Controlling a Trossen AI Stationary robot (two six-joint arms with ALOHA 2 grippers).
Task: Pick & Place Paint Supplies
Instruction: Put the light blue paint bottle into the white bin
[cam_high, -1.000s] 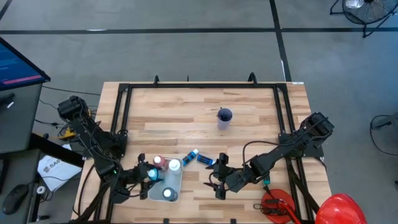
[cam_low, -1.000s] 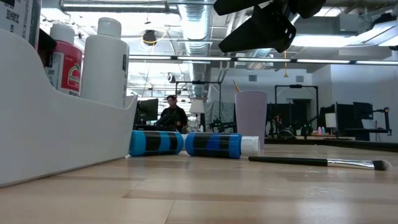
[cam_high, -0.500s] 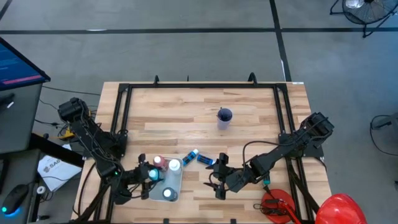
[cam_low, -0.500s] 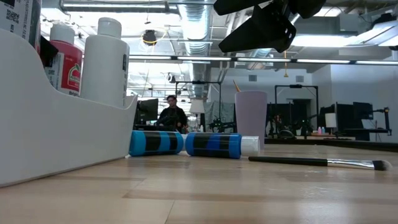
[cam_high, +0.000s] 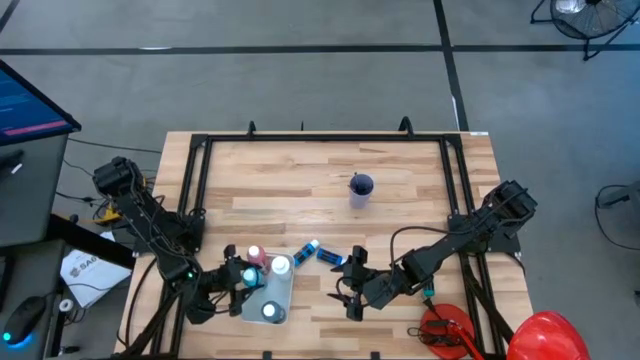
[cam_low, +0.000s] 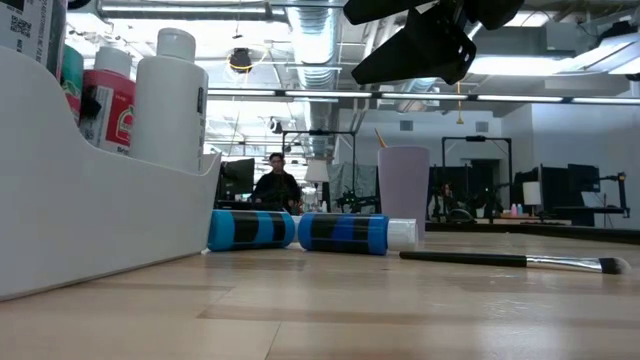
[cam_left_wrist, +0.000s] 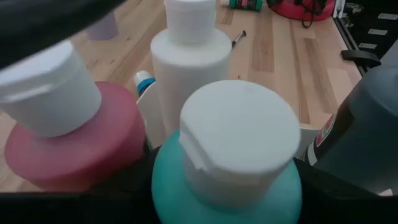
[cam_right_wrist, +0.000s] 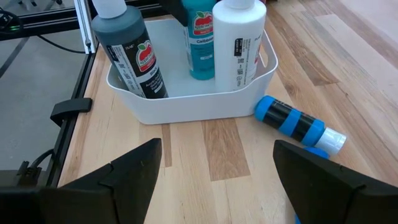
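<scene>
A white bin (cam_high: 282, 296) near the table's near edge holds upright bottles: red (cam_left_wrist: 68, 137), white (cam_left_wrist: 189, 74), dark grey (cam_right_wrist: 127, 53) and teal (cam_left_wrist: 230, 180). My left gripper (cam_high: 238, 284) reaches into the bin from the left, part open around the teal bottle (cam_right_wrist: 200, 43). Two blue bottles (cam_low: 250, 229) (cam_low: 345, 232) lie on their sides just right of the bin. A dark-handled brush (cam_low: 510, 261) lies flat on the wood. My right gripper (cam_right_wrist: 227, 177) hovers open right of the bin, above the table, touching nothing. My left gripper straddles the teal bottle at its body just below the shoulder (cam_left_wrist: 168, 186), one dark finger (cam_left_wrist: 127, 183) on each side. It comes about level from the table's left. The bottle stands upright inside the bin, next to the red bottle.
A purple cup (cam_high: 361, 187) with a brush in it stands toward the far middle of the table. A red tool (cam_high: 445, 330) and a big red rounded thing (cam_high: 545, 335) sit at the near right corner. Black frame rails run along the table's sides.
My left gripper has moved a little to the right with the teal bottle, farther into the bin. In the low view the teal bottle has come into sight behind the red one, and the red bottle has shifted slightly right. The right arm has kept still.
</scene>
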